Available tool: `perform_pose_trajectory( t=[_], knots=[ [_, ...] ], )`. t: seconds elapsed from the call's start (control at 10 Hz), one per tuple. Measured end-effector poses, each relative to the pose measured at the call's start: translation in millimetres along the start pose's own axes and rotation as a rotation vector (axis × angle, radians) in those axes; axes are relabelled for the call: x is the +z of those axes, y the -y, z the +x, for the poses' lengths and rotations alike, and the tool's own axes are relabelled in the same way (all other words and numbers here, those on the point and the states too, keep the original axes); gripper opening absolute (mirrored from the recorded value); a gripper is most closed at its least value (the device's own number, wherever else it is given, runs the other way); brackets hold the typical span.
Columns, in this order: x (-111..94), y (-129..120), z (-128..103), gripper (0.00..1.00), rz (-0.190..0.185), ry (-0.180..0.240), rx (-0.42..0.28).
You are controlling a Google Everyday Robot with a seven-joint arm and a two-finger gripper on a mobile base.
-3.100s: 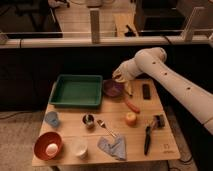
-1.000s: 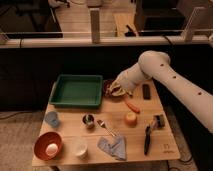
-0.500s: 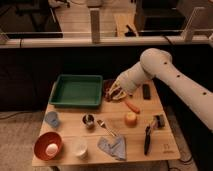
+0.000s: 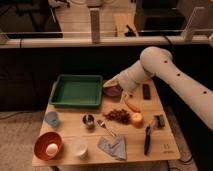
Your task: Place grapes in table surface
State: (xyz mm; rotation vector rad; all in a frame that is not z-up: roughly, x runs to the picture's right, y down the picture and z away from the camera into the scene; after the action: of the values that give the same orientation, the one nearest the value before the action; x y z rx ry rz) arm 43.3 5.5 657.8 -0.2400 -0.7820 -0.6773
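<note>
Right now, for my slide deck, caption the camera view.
Grapes rest on the table surface beside the orange fruit; the claw is over the purple bowl, behind the carrot.

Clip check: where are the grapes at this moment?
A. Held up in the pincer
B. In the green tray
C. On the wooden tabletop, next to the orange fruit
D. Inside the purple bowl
C: the grapes lie on the table surface just left of the orange fruit, while the pincer is up by the purple bowl, apart from them.
</note>
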Motion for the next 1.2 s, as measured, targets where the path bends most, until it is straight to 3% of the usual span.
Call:
perform_pose_trajectory(
  t=[0.4,1.2],
  knots=[
    [-13.4,-1.5,-6.9,0.8,-0.006,0.0,0.011],
    [-13.7,-2.0,-6.8,0.8,-0.006,0.0,0.012]
  ],
)
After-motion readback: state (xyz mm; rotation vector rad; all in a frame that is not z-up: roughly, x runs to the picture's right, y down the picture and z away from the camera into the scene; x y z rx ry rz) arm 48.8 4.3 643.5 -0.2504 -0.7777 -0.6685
